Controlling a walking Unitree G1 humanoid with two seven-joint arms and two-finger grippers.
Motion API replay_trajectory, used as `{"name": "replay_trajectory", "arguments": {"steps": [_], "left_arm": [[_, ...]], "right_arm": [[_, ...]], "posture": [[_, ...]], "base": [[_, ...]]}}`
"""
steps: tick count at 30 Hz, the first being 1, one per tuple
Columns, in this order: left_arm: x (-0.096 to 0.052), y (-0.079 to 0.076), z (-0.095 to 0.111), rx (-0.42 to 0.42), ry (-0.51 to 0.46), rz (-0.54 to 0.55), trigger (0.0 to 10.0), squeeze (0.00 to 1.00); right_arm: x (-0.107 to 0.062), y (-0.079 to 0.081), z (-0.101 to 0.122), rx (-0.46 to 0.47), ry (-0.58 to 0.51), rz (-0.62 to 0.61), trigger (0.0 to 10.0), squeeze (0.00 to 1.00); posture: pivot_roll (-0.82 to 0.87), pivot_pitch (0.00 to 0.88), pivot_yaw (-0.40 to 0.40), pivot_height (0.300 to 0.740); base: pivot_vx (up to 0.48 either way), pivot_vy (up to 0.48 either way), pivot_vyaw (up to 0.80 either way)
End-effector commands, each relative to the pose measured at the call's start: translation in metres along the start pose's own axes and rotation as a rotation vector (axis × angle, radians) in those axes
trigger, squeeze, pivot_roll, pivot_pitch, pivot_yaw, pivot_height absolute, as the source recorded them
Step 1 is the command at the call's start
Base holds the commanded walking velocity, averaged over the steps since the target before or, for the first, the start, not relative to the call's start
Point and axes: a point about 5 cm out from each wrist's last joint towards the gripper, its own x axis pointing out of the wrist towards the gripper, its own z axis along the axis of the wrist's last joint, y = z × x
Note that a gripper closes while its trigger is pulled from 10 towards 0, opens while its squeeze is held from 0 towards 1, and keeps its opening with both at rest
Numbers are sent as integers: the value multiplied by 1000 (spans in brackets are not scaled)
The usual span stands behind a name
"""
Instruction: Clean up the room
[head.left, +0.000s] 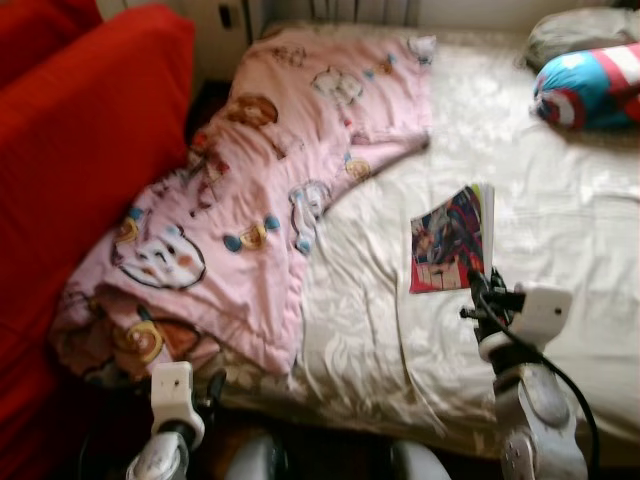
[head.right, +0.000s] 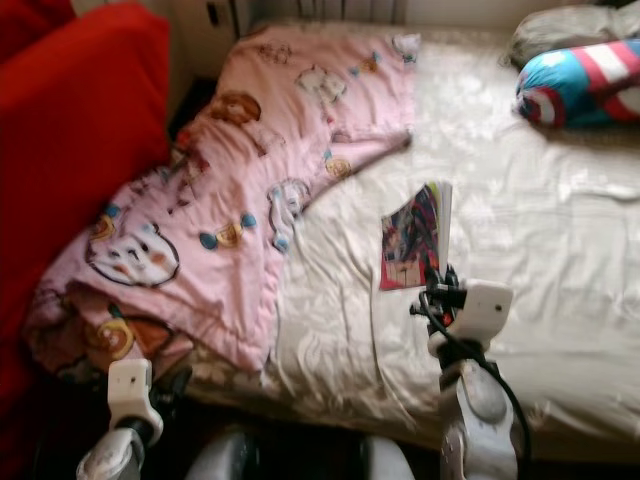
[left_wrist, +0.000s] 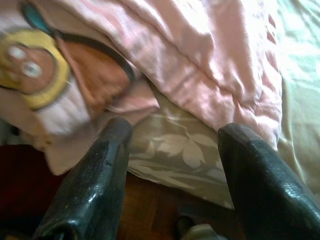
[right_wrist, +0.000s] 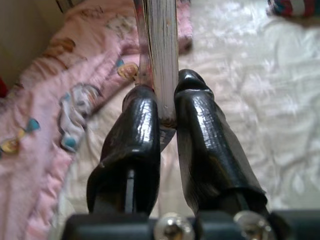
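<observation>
While the right gripper (right_wrist: 167, 107) reaches out over the bed (head.left: 560, 215), its fingers are clamped on the near edge of the magazine (head.left: 450, 238), which is held up over bare sheet beside the pink blanket (head.left: 270, 180). Low at the bed's near edge, the left gripper (left_wrist: 172, 150) is spread wide, holding nothing.

Pink cartoon-print blanket (head.left: 270, 190), red sofa (head.left: 80, 160)
</observation>
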Motion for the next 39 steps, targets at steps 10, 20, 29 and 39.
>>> {"name": "replay_trajectory", "arguments": {"steps": [10, 20, 29, 39], "left_arm": [[-12, 16, -41, 8, 208, 58, 10000, 0], [-22, 18, -62, 49, 334, 62, 10000, 0], [-23, 19, -66, 53, 369, 82, 10000, 0], [-27, 20, -70, 60, 388, 81, 10000, 0]], "right_arm": [[2, -1, -3, 22, -16, -31, 10000, 0], [-1, -6, -16, 39, 32, -83, 10000, 0], [1, -7, -17, 38, 42, -96, 10000, 0], [5, 0, -18, 57, 42, -92, 10000, 0]], "posture": [[10, 59, -16, 740], [8, 75, -20, 740], [18, 123, -27, 740], [21, 144, -22, 740]], "base": [[0, 0, 0], [0, 0, 0], [0, 0, -624], [0, 0, -745]]}}
